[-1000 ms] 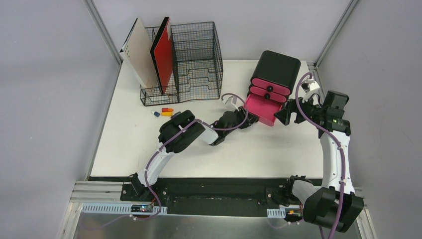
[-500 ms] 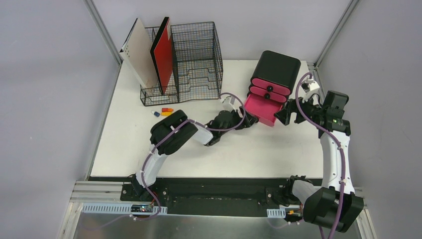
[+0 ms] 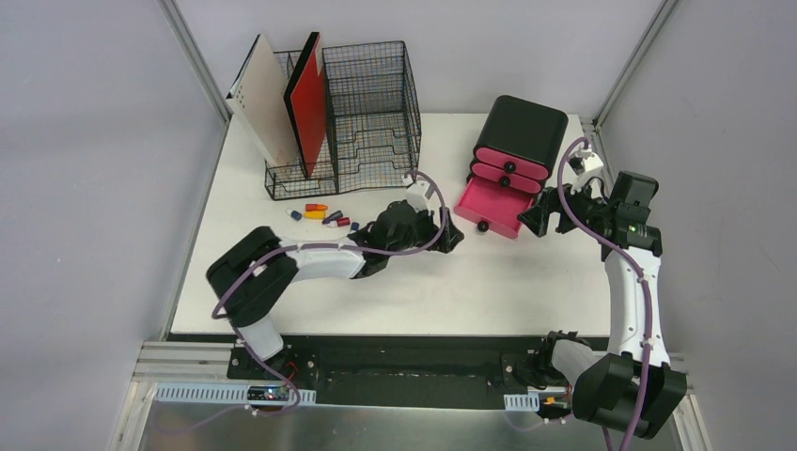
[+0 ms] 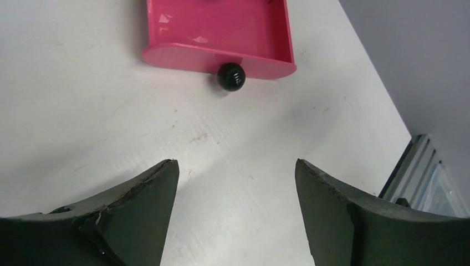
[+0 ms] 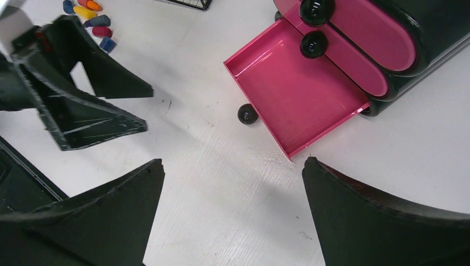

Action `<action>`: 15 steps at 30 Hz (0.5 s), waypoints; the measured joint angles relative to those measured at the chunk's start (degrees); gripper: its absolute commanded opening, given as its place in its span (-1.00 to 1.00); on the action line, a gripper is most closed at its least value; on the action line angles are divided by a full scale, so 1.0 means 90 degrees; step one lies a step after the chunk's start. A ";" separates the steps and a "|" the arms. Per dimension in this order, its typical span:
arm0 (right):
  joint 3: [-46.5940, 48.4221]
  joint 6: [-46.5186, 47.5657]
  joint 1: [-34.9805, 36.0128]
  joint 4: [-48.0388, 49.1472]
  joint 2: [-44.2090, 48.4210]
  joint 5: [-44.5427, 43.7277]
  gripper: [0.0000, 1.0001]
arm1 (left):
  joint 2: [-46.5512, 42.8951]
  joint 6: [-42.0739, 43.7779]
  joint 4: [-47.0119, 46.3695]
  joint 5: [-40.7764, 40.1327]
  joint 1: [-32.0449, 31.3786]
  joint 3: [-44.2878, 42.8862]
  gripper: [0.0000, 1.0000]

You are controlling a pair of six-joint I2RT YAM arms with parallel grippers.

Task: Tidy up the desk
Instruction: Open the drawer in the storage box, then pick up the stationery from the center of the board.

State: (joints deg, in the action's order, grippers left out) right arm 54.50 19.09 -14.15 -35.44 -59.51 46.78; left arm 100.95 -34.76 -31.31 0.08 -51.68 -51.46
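**Surface** (image 3: 423, 301): white rectangular top. It fills the middle of the overhead view, with metal-framed side edges and a black strip along the near edge. A broad bare band runs across its near half, between the two arm bases.

**Left claw** (image 4: 236, 163): jaws spread wide, gripping nothing. It is low over the middle of the surface and points at the pink drawer. Bare white surface separates the fingertips from the drawer front.

**Right claw** (image 5: 233, 160): jaws wide apart, holding nothing. It hangs above the drawer's right-hand corner, near the right edge of the surface.

**Pink drawer** (image 3: 493, 207): bottom drawer, pulled out of the black box (image 3: 522, 127). Its black knob (image 4: 230, 76) faces the left claw. The two upper drawers are shut. The box sits at the far right, close to the edge frame.

**Wire-mesh organizer** (image 3: 371, 113): far left, next to the left edge. A white panel (image 3: 268, 103) and a red board (image 3: 308, 103) stand upright in it.

**Small coloured pieces** (image 3: 324, 214): a loose cluster on the surface just in front of the organizer, left of the left claw.
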 measured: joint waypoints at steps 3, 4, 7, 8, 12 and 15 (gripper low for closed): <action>-0.0002 0.0027 0.0000 0.0000 0.0010 0.0000 0.98 | -0.0787 0.0517 0.0699 -0.0226 0.0002 0.0323 0.66; -0.0002 0.0034 -0.0002 0.0000 0.0015 0.0000 0.98 | -0.0998 0.0636 0.0891 -0.0308 0.0005 0.0420 0.68; -0.0002 0.0058 0.0000 0.0000 0.0034 0.0000 0.98 | -0.1736 0.1066 0.1600 -0.0690 0.0049 0.0743 0.73; -0.0002 0.0061 0.0000 0.0000 0.0034 0.0000 0.98 | -0.1967 0.1188 0.1846 -0.0828 0.0087 0.0831 0.73; -0.0005 0.0085 0.0000 0.0000 0.0034 0.0000 0.98 | -0.2688 0.1511 0.2550 -0.1197 0.0415 0.1098 0.72; -0.0005 0.0095 -0.0002 0.0000 0.0034 0.0000 0.98 | -0.3016 0.1647 0.3075 -0.1382 0.0896 0.1212 0.71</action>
State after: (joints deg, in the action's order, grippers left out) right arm 54.46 19.94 -14.17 -35.44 -59.20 46.78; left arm 73.80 -19.94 -3.64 -12.36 -43.62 -40.56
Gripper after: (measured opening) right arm 0.991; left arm 0.860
